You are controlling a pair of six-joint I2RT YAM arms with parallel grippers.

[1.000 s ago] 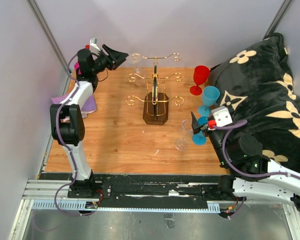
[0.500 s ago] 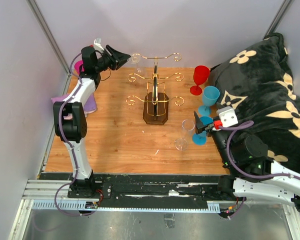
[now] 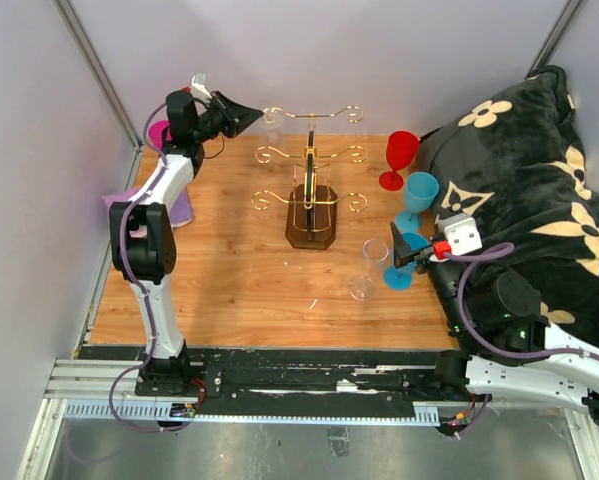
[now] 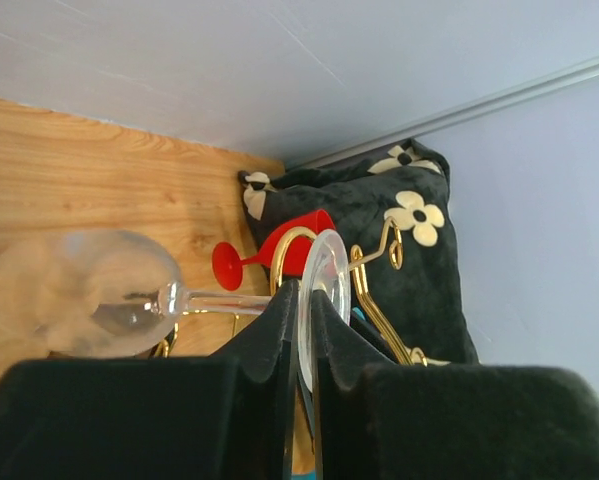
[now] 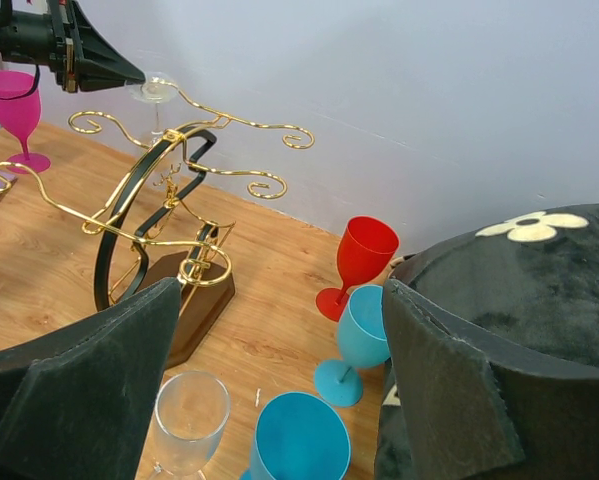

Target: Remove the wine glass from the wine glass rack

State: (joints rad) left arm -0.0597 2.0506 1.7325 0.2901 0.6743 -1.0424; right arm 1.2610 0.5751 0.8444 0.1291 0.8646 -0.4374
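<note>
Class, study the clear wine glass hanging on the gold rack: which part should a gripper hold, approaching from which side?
Hold the clear wine glass by the edge of its flat foot. It hangs bowl-down with the foot above a gold hook of the wine glass rack, so probably come side-on from the rack's left, where the left gripper is.

Clear glossy wine glass [image 4: 79,290]; shiny gold-wire wine glass rack [image 3: 310,226].
</note>
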